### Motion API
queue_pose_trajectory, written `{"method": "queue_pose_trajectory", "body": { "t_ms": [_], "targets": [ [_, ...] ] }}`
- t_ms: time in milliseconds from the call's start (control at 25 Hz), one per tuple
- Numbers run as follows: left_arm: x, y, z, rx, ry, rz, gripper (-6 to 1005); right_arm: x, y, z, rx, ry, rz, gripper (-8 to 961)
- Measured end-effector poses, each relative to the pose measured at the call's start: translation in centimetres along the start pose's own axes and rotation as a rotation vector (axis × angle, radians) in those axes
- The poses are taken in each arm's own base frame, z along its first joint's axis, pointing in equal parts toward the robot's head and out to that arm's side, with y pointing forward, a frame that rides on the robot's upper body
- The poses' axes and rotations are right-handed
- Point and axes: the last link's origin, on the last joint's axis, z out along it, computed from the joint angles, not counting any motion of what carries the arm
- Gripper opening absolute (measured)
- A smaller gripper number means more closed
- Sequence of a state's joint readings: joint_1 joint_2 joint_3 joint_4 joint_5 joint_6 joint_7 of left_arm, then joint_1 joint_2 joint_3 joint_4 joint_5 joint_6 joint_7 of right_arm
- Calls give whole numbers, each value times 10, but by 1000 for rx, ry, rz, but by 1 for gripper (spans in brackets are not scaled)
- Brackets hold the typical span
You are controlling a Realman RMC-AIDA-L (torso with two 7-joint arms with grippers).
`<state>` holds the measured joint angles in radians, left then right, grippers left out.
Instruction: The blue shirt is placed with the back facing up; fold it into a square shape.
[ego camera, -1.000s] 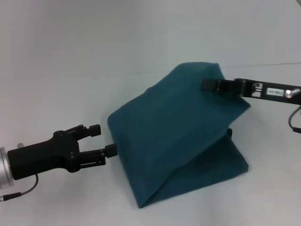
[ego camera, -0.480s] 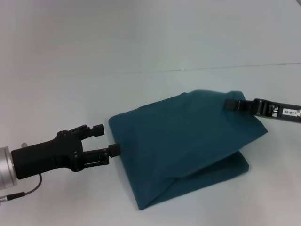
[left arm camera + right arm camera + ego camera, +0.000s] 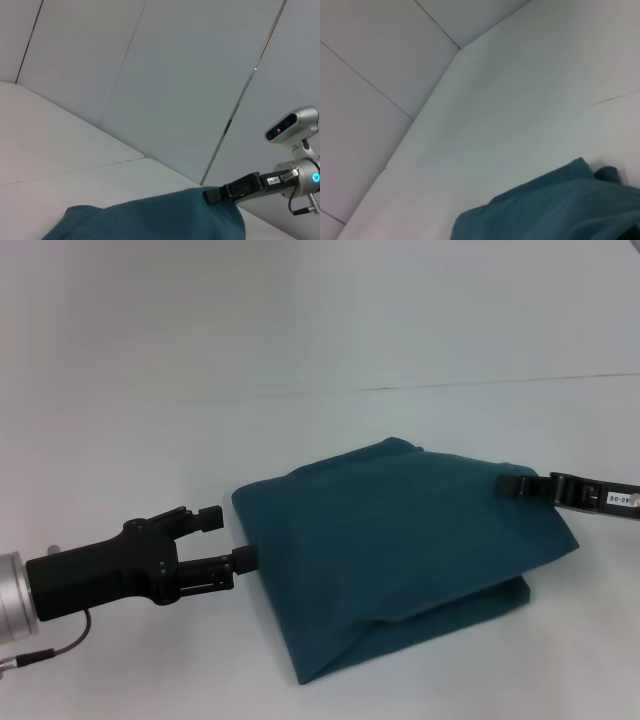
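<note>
head view: blue shirt (image 3: 400, 550) on pale table (image 3: 300, 340).

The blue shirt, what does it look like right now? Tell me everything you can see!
The blue shirt is dark teal, soft-looking cloth, plain with no letters showing. It lies folded on the white table in a chunky, roughly square bundle, with a top layer draped over a lower layer that peeks out at the near edge. The right claw grips the top layer at its far right corner, holding it slightly raised. The left claw sits open right beside the shirt's left edge.
</note>
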<state>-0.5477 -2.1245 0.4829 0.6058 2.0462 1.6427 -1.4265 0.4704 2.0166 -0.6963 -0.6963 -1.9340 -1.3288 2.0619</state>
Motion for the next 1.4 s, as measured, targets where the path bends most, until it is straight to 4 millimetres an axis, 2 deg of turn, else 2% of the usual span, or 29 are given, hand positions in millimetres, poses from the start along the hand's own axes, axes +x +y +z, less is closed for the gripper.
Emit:
{"method": "queue_pose_trajectory", "body": {
  "t_ms": [680, 920, 1080, 1200, 1240, 1280, 1400],
  "targets": [
    [-1, 1, 1, -2, 1, -8, 938, 16, -12, 2, 42, 12, 40, 189],
    [-1, 1, 2, -4, 2, -7, 938, 20, -25, -12, 88, -12, 56, 199],
    [-1, 1, 3, -3, 4, -10, 938, 13, -41, -34, 150, -86, 81, 206],
    [-1, 1, 4, 1, 6, -17, 938, 2, -49, -52, 180, -143, 94, 348],
    [0, 0, 4, 3, 6, -20, 939, 2, -49, -52, 180, -143, 94, 396],
    [1, 0, 6, 4, 6, -25, 939, -9, -49, -58, 174, -156, 94, 443],
    [4, -2, 10, 17, 14, -42, 939, -24, -44, -54, 159, -136, 87, 547]
  ]
}}
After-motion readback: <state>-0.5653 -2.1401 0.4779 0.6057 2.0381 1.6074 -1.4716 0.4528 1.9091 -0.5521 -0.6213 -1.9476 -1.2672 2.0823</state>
